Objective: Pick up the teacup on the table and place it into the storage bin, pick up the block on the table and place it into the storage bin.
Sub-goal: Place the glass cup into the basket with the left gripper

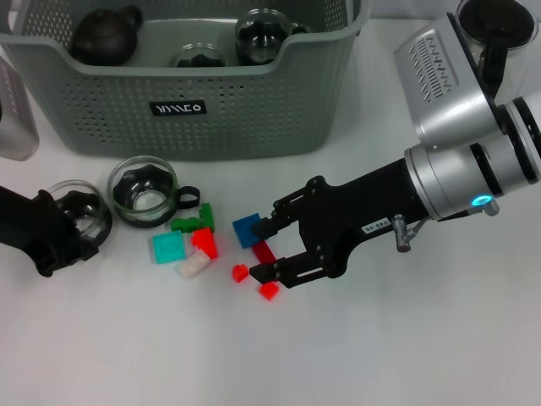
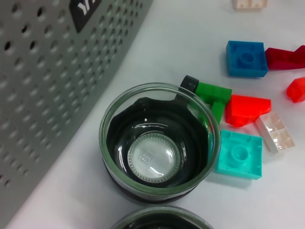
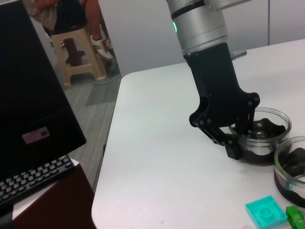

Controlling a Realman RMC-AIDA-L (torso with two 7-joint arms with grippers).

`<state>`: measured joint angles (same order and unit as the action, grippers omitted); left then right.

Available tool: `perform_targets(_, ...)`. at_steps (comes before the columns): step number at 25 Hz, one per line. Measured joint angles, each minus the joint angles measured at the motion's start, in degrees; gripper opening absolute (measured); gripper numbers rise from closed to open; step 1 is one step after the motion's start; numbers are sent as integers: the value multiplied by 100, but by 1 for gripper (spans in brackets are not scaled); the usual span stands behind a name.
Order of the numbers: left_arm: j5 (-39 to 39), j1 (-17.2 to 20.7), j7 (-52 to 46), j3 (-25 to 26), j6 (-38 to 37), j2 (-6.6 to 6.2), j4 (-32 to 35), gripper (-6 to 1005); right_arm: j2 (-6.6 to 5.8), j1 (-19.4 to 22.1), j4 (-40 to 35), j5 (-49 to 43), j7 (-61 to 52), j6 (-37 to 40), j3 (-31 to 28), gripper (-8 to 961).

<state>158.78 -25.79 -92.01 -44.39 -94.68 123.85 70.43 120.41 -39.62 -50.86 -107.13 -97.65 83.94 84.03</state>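
With open fingers, right end effector is held well above the bench; left end effector grips a glass teacup.

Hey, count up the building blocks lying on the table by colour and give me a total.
Bright red blocks: 3
Dark red block: 1
Blue block: 1
Teal block: 1
Green blocks: 2
White blocks: 2, one cut off at the edge of the left wrist view
Total: 10
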Motion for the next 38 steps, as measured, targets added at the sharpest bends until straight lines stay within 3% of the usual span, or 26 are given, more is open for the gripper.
perform_targets(6, -255, -74, 29, 467, -807, -74, 427, 53, -17, 14, -1, -7, 0, 8, -44, 588)
perform_targets(13, -1410, -247, -18, 1474, -2209, -588, 504, 53, -28, 49, 20, -40, 14, 34, -113, 588)
perform_targets(19, -2195, -413, -543, 1160, -2404, -763, 180, 53, -47, 68, 31, -51, 15, 82, -128, 588)
perform_targets(28, -4186, -1156, -1130, 1126, -2357, -1014, -385, 50, -157, 135, 168, -61, 0, 292, -325, 588)
perform_targets(32, -4322, -1603, -1428, 1062, -1673, -1053, -442, 51, -174, 182, 183, -63, 26, 370, -407, 588)
perform_targets(38, -3693, -1953, -2196, 285, 567, -1099, -1004, 51, -209, 210, 388, -63, 157, 352, -425, 588)
